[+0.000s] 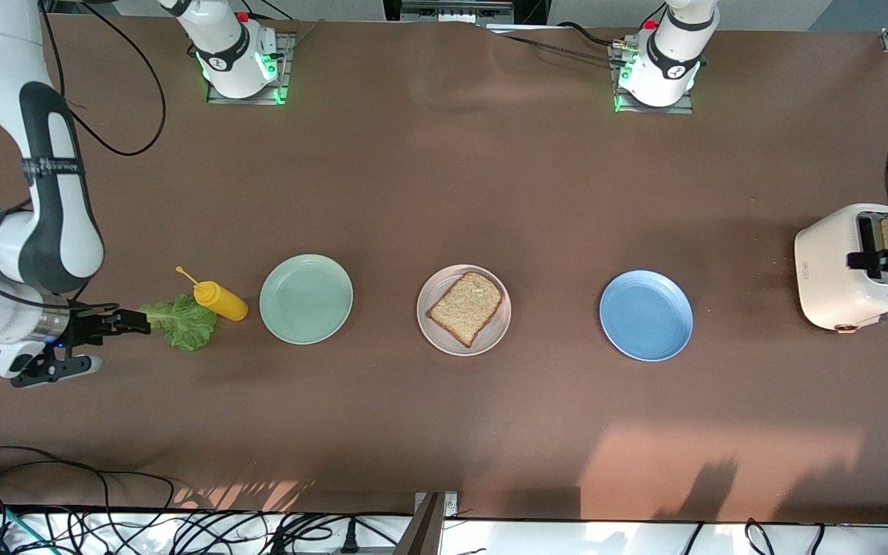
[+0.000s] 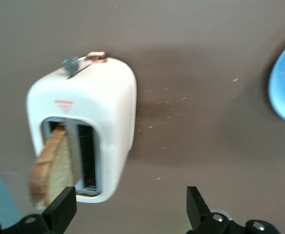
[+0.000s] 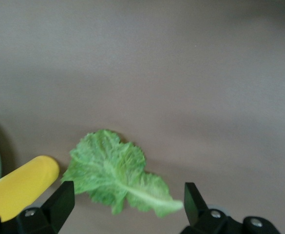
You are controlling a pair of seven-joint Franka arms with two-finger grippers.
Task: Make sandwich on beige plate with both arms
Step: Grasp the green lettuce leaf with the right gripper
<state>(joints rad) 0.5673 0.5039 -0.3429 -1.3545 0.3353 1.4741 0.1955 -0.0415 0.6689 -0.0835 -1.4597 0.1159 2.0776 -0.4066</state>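
Front view: three plates lie in a row across the middle of the brown table (image 1: 444, 177). The beige plate (image 1: 430, 330) is the middle one and carries one slice of brown toast (image 1: 465, 307); no lettuce or second slice lies on it. The mint green plate (image 1: 306, 298) lies toward the right arm's end, the blue plate (image 1: 646, 314) toward the left arm's end.

Just beside the green plate lies a yellow squeeze bottle (image 1: 218, 299), touching a green lettuce leaf (image 1: 182, 321) that lies flat on the table. The right gripper (image 3: 126, 202) hangs low over the leaf's stem end, its fingers (image 3: 59, 204) spread wide and holding nothing.

At the left arm's end stands a white toaster (image 1: 829, 270) with a second slice of toast (image 2: 52, 168) sticking up from one slot. The left gripper (image 2: 131, 207) hovers over the toaster, its fingers (image 2: 62, 207) wide apart and empty, one of them close by the toast.
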